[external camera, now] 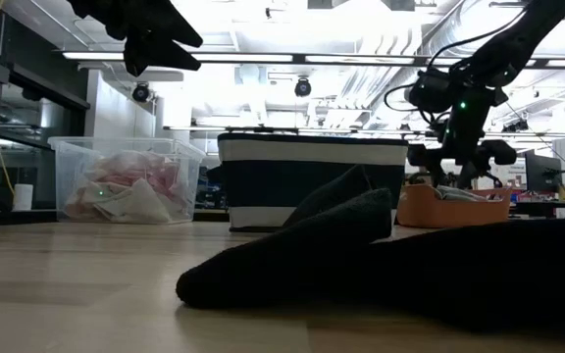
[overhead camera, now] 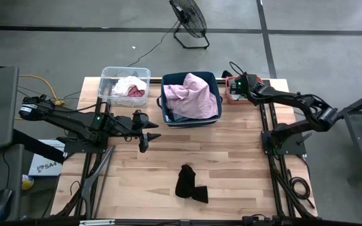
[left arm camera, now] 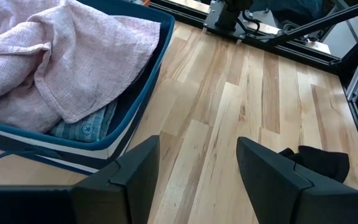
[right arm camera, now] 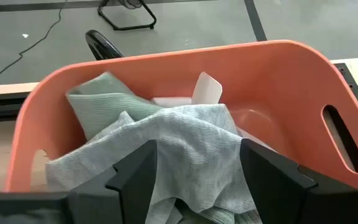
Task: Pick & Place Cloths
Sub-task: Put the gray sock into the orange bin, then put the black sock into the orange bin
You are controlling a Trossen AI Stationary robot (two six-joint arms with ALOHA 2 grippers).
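A black cloth (overhead camera: 189,183) lies flat on the wooden table near its front edge, also seen as the black cloth (left arm camera: 319,162) in the left wrist view. A light pink cloth (overhead camera: 193,94) is heaped in the navy bin (overhead camera: 166,113). Pink and white cloths (overhead camera: 129,88) lie in the clear bin (overhead camera: 109,74). A grey cloth (right arm camera: 166,143) lies crumpled in the coral bin (right arm camera: 278,68). My right gripper (right arm camera: 197,149) hangs open just above that grey cloth. My left gripper (overhead camera: 149,135) hovers open over bare table in front of the navy bin.
The three bins stand in a row along the table's far edge. A floor fan (overhead camera: 190,22) stands beyond the table. Bare wood (overhead camera: 231,157) lies between the bins and the black cloth. The arms' black frames (overhead camera: 275,169) run along both sides.
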